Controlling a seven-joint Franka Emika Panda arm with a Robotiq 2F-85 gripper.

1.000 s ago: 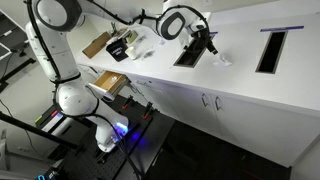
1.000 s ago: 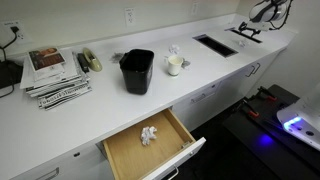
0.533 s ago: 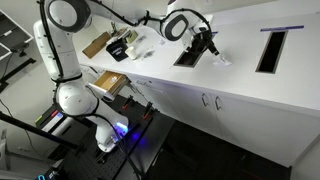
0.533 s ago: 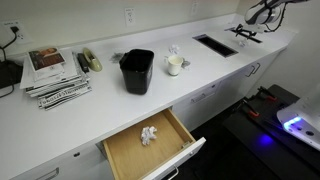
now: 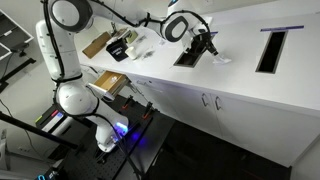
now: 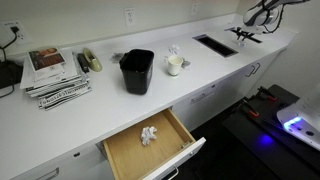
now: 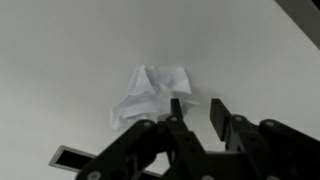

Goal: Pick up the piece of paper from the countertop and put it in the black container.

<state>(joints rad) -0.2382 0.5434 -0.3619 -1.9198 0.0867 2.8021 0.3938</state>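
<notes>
The piece of paper is a crumpled white scrap lying on the white countertop. My gripper hangs low just right of it. Its left finger stands at the paper's right edge. The jaws are narrowed but apart, with the paper's right tip showing in the gap. In an exterior view the gripper is beside a dark countertop opening, with the paper just below it. The black container stands upright and open-topped far along the counter from the gripper.
A white cup stands beside the container. Magazines lie at the counter's far end. An open wooden drawer holds another crumpled white scrap. A second dark opening is cut into the counter.
The arm's upper links shifted slightly a second ago. The gripper has stayed over the paper by the countertop opening.
</notes>
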